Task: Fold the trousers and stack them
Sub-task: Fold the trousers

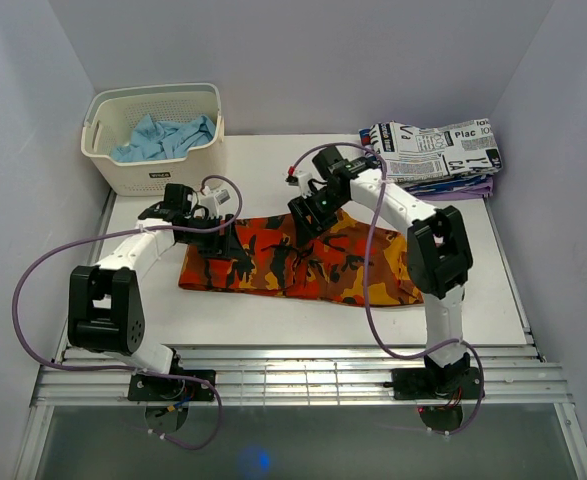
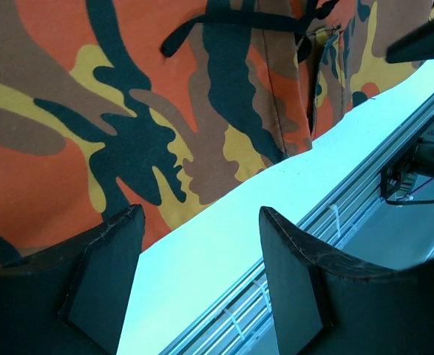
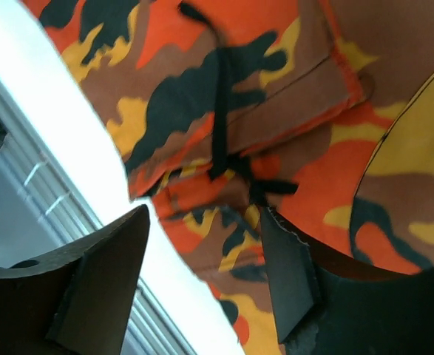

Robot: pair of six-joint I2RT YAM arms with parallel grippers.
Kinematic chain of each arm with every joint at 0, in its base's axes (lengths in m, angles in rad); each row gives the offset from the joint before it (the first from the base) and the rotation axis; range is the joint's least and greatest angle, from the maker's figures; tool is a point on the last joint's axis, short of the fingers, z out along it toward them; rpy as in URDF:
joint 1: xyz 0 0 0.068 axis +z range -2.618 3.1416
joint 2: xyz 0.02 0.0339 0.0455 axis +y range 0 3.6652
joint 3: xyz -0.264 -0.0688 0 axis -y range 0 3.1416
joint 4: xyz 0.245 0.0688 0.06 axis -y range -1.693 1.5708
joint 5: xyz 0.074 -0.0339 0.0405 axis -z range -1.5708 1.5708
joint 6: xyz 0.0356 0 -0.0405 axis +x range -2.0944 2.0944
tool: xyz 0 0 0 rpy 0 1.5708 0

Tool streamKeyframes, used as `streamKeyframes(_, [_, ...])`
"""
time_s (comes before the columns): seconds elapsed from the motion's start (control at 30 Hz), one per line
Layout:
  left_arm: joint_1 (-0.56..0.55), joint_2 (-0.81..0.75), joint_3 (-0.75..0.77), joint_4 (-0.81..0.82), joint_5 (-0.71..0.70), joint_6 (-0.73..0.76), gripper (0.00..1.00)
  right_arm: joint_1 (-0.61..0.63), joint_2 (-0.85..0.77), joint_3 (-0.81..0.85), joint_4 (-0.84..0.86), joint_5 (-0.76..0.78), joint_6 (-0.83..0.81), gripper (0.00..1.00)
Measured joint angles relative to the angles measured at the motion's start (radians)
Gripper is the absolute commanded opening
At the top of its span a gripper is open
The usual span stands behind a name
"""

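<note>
Orange camouflage trousers (image 1: 303, 262) lie folded into a long strip across the middle of the white table. My left gripper (image 1: 216, 238) hovers over their left end, open and empty. In the left wrist view the trousers (image 2: 128, 103) fill the upper left and my left gripper (image 2: 202, 244) frames bare table. My right gripper (image 1: 305, 215) is above the strip's far edge near the middle, open and empty. In the right wrist view the trousers (image 3: 276, 111), with a black drawstring (image 3: 224, 126), lie beyond my right gripper (image 3: 202, 251).
A cream basket (image 1: 156, 135) holding blue cloth (image 1: 163, 137) stands at the back left. A stack of folded newsprint-patterned trousers (image 1: 438, 152) sits at the back right. Metal rails (image 1: 303, 375) run along the table's near edge.
</note>
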Motion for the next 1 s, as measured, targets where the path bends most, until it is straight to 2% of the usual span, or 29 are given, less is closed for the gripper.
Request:
streamKeyframes(0.37, [0.013,-0.010,0.009,-0.015,-0.029,-0.012,0.75,0.000,0.160,0.028,0.101,0.081,0.129,0.70])
streamKeyframes(0.77, [0.022,-0.019,0.011,-0.031,-0.052,-0.014,0.75,0.001,0.241,0.089,0.153,0.010,0.198,0.66])
streamKeyframes(0.87, [0.026,-0.019,0.011,-0.031,-0.053,-0.014,0.75,0.001,0.251,0.092,0.169,-0.008,0.210,0.60])
streamKeyframes(0.9, [0.026,-0.019,0.011,-0.031,-0.053,-0.014,0.75,0.001,0.255,0.096,0.170,-0.013,0.214,0.52])
streamKeyframes(0.97, [0.028,-0.019,0.011,-0.031,-0.053,-0.014,0.75,0.000,0.265,0.100,0.178,-0.021,0.219,0.44])
streamKeyframes(1.0, [0.030,-0.019,0.011,-0.031,-0.053,-0.014,0.75,0.000,0.270,0.100,0.179,-0.025,0.223,0.37])
